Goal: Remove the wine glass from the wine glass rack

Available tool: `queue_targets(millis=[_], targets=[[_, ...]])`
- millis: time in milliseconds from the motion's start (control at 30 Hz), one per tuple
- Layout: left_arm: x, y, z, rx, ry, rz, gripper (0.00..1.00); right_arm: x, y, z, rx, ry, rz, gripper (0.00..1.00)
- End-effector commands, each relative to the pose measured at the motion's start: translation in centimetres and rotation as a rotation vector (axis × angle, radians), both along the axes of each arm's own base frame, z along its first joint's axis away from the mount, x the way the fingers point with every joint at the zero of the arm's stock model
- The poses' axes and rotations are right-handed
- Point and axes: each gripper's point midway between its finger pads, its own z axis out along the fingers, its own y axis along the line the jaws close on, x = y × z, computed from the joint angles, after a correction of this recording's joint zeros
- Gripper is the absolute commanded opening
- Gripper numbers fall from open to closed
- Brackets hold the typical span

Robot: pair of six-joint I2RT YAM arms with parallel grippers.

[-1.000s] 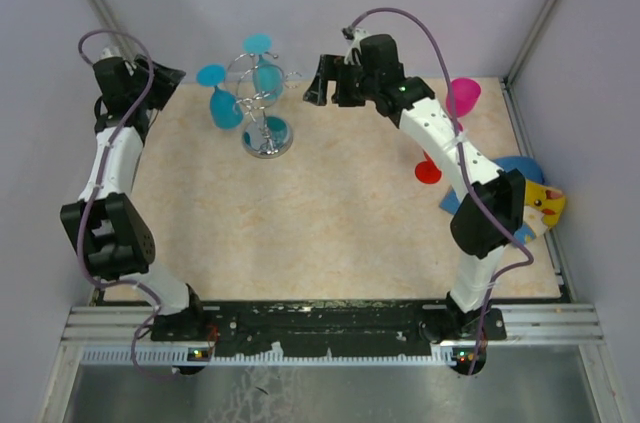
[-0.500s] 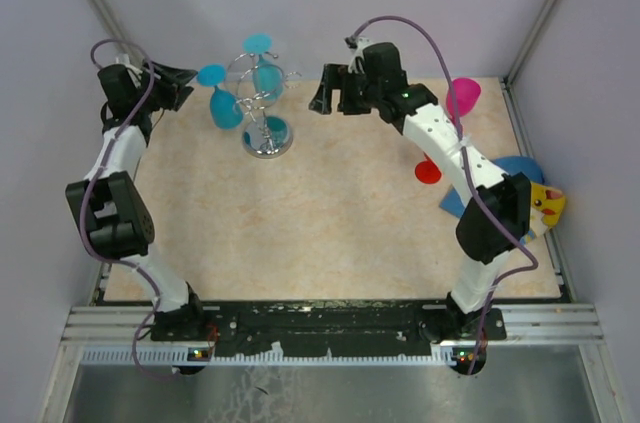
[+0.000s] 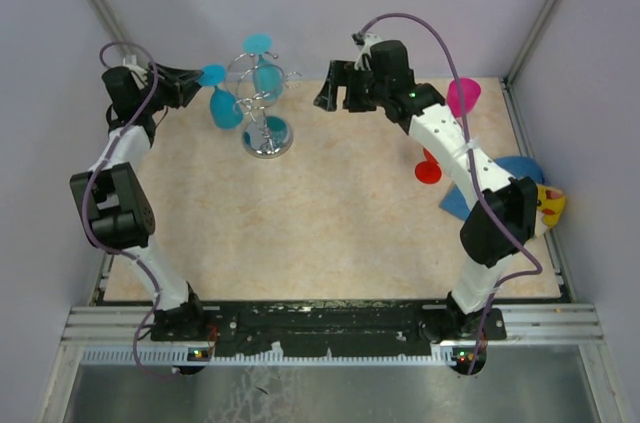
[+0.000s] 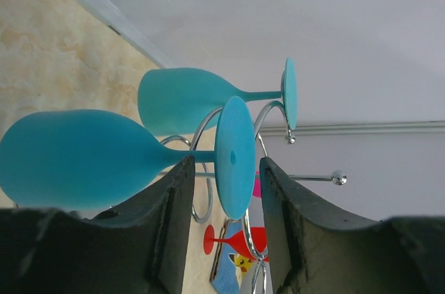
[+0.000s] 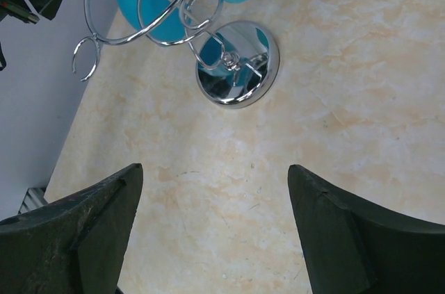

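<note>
The silver wire wine glass rack (image 3: 266, 133) stands at the back left, with two teal wine glasses hanging upside down from its arms. My left gripper (image 3: 192, 86) is open, right at the foot of the left teal glass (image 3: 224, 108). In the left wrist view that glass's foot disc (image 4: 234, 157) sits between my open fingers (image 4: 174, 224), and its bowl (image 4: 69, 158) lies to the left. The second teal glass (image 4: 184, 96) hangs behind it. My right gripper (image 3: 335, 88) is open and empty to the right of the rack.
A red wine glass (image 3: 429, 169) stands on the table at the right, and a pink one (image 3: 462, 96) stands behind it. A blue and yellow Pikachu item (image 3: 545, 205) lies at the right edge. Walls close in at the back and sides.
My left gripper has moved right toward the rack and now has the left teal glass's foot between its fingers. My right gripper has drifted slightly right and back.
</note>
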Motion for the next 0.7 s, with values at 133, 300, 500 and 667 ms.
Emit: queue_targets(millis=[133,300,500,667], targets=[[0.3,-0.6,0.5,-0.032,-0.023,-0.042,0.42,0.0,-0.8,3.4,0.030,-0.086,0.008,0.85],[0.4,-0.9,0.6,-0.059,-0.037,-0.058,0.36,0.1,-1.2,3.3,0.022,-0.087,-0.002,0.86],[0.6,-1.0,0.7,-0.061,-0.043,-0.067,0.22,0.4,-0.4,3.0,0.039,-0.076,0.032,0.86],[0.5,-1.1,0.8,-0.059,-0.045,-0.072,0.03,0.3,0.0,1.9,0.046,-0.056,0.048,0.85]])
